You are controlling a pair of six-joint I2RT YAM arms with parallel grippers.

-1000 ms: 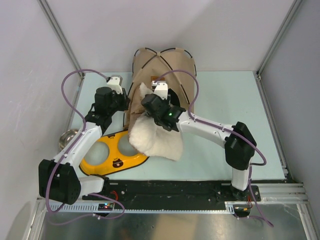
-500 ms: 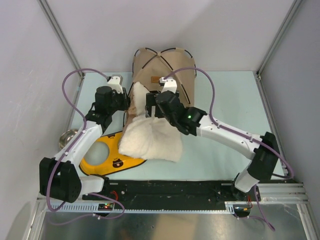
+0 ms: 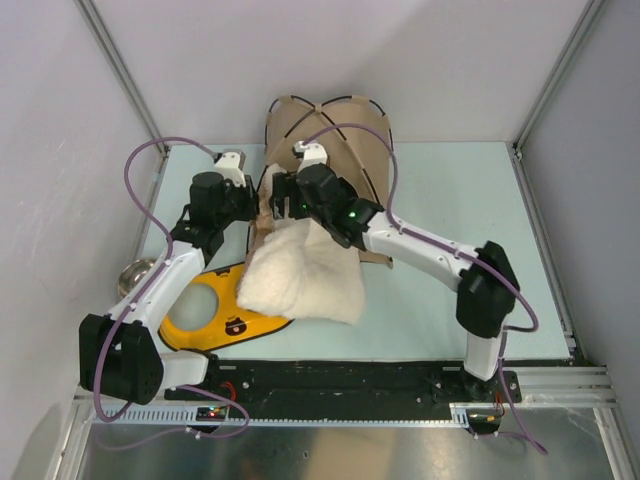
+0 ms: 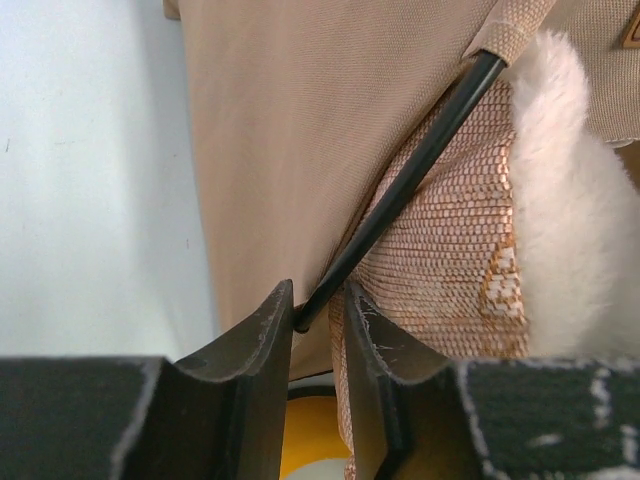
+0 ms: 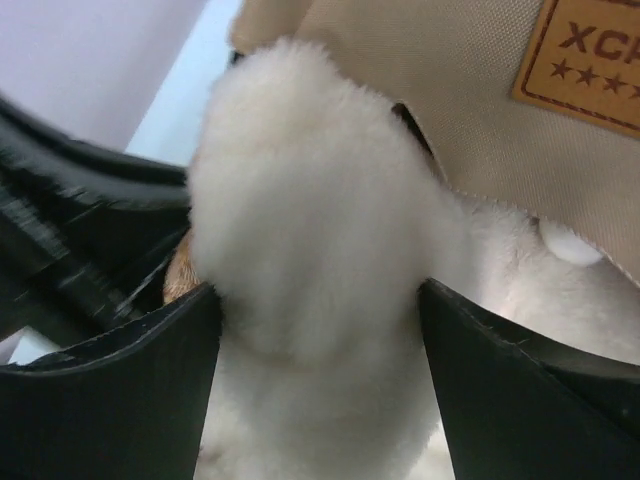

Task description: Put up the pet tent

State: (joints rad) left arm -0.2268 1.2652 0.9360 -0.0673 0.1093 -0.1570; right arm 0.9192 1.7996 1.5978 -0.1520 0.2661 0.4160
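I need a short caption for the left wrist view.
Left gripper pinching a black pole of the tan pet tent, fluffy pillow alongside.

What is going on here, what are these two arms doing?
Two arms are setting up a beige pet tent. The left hand is shut on one thin black pole. The right hand is closing on a corner of the cream fluffy pillow at the tent's opening; most of the pillow lies outside, partly over the yellow double-bowl feeder.
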